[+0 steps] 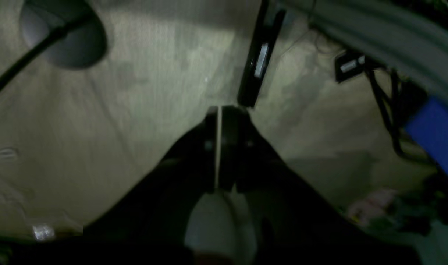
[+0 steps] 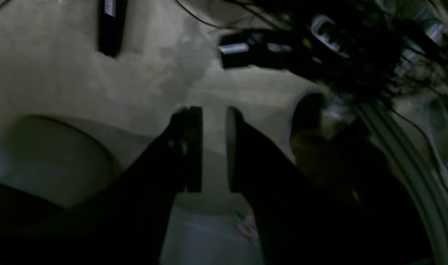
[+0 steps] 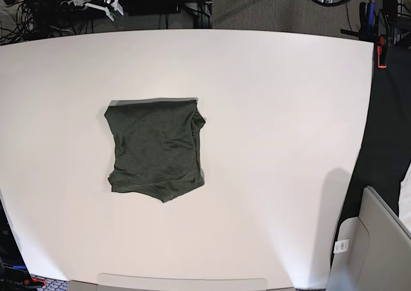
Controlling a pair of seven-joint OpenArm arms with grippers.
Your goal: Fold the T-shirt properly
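The T-shirt (image 3: pixel 156 149), dark olive green, lies folded into a rough square on the white table (image 3: pixel 289 143), left of centre, with a slightly uneven lower hem. Parts of both arms show at the top edge of the base view. In the left wrist view my left gripper (image 1: pixel 219 109) is shut, only a thin pale line showing between its dark fingers, and nothing is held. In the right wrist view my right gripper (image 2: pixel 213 121) has its fingers apart with an empty gap. Both wrist cameras show dim carpet floor, not the shirt.
Black boxes (image 1: pixel 259 62) (image 2: pixel 242 51) and tangled cables (image 2: pixel 338 44) lie on the floor in the wrist views. A blue object (image 1: pixel 437 132) sits at the right. In the base view a grey panel (image 3: pixel 379 246) stands at the table's lower right and a clamp (image 3: pixel 382 50) at its right edge.
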